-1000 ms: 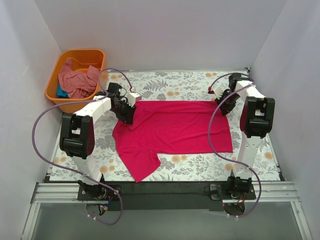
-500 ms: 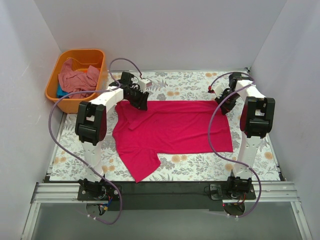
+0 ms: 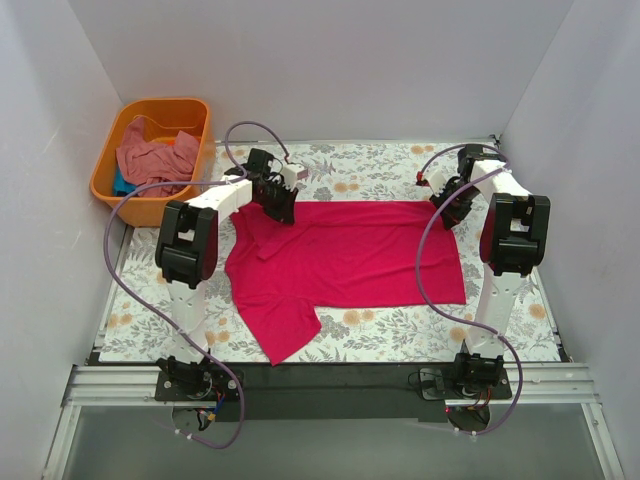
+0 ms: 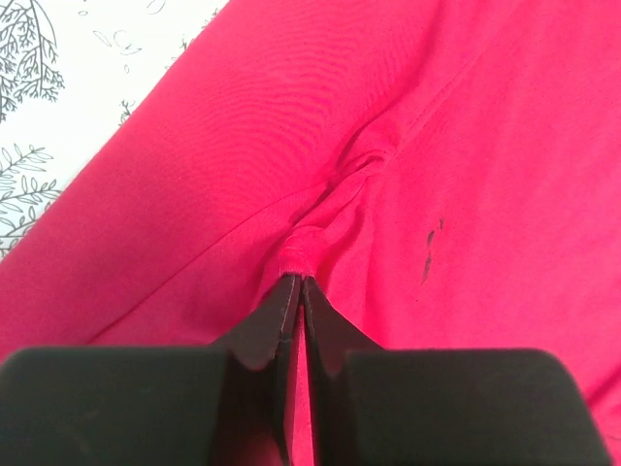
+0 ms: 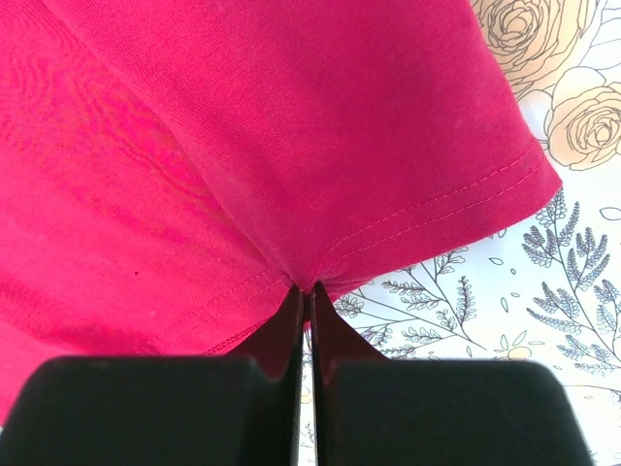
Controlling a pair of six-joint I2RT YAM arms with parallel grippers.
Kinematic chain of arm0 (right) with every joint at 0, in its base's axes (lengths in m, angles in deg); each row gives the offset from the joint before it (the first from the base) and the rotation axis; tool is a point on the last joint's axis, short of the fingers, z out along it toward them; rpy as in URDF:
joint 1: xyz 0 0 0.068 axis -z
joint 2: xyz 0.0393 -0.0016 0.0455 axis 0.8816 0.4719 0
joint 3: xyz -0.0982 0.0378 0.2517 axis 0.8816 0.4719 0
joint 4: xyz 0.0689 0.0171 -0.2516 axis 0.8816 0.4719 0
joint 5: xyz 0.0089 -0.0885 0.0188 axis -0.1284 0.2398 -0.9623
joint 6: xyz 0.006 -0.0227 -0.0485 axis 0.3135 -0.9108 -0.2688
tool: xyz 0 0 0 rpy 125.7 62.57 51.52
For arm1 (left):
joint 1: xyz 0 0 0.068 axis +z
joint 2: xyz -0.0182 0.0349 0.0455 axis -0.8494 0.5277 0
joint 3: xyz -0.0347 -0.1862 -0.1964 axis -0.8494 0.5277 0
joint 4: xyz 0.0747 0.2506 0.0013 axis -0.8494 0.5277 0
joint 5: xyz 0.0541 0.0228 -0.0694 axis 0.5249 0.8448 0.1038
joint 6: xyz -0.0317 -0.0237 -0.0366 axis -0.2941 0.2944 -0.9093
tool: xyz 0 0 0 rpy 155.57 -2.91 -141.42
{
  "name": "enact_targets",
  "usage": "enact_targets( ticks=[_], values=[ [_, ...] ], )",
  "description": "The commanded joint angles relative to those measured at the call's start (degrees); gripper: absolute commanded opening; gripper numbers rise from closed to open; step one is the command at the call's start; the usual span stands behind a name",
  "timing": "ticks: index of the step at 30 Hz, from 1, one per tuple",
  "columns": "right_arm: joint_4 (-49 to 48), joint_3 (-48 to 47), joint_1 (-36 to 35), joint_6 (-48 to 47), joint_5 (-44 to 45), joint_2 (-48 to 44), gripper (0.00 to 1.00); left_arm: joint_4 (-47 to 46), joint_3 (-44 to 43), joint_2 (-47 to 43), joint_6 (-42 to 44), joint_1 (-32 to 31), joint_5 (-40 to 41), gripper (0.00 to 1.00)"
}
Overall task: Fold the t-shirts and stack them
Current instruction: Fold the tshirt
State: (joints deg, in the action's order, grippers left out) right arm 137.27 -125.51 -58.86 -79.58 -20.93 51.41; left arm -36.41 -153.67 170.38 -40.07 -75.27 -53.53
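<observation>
Top external view: bright crimson-pink cloth t-shirt (image 3: 345, 258) lies spread on floral-patterned table cloth (image 3: 380, 165); left gripper (image 3: 281, 208) and right gripper (image 3: 448, 214) each clamp it close to its far edge. First fold pending: both pinches probably must travel nearward together.

You had the crimson-pink t-shirt (image 3: 345, 255) spread nearly flat between both grippers. The left gripper (image 4: 301, 282) pinched a puckered bit of cloth inward of its far edge, and the right gripper (image 5: 309, 291) pinched its stitched hem corner. The salmon-pink t-shirt (image 3: 150, 160) lay crumpled well left of the left gripper, with the teal t-shirt (image 3: 122, 186) peeking from beneath.
</observation>
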Motion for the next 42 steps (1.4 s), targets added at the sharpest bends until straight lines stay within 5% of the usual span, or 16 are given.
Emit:
enact_targets(
  ticks=[1,26,30,34,37,40,42],
  values=[
    [0.89,-2.48,0.18,-1.92,-0.38,-1.24,0.01,-0.67,1.08,-5.25,0.68,-0.28,-0.34,0.0],
    [0.89,-3.37,0.27,-4.03,1.46,-3.35,0.01,7.24,9.08,-16.77,2.7,-1.68,-3.16,0.0],
    [0.89,-3.19,0.27,-3.86,1.29,-3.27,0.15,7.25,8.73,-15.98,2.53,-1.68,-3.51,0.0],
    [1.06,-3.19,0.27,-3.51,1.02,-2.83,0.14,7.16,8.29,-15.36,2.26,-1.68,-3.6,0.0],
    [1.06,-3.19,0.27,-2.98,0.85,-2.74,0.24,7.33,8.03,-15.27,2.26,-1.68,-3.68,0.0],
    [1.15,-3.28,0.27,-3.15,0.85,-2.74,0.03,7.68,8.03,-15.18,2.44,-1.68,-3.6,0.0],
    [1.41,-3.19,0.27,-3.42,0.85,-3.0,0.01,8.21,7.85,-15.36,2.53,-1.68,-3.77,0.0]
  ],
)
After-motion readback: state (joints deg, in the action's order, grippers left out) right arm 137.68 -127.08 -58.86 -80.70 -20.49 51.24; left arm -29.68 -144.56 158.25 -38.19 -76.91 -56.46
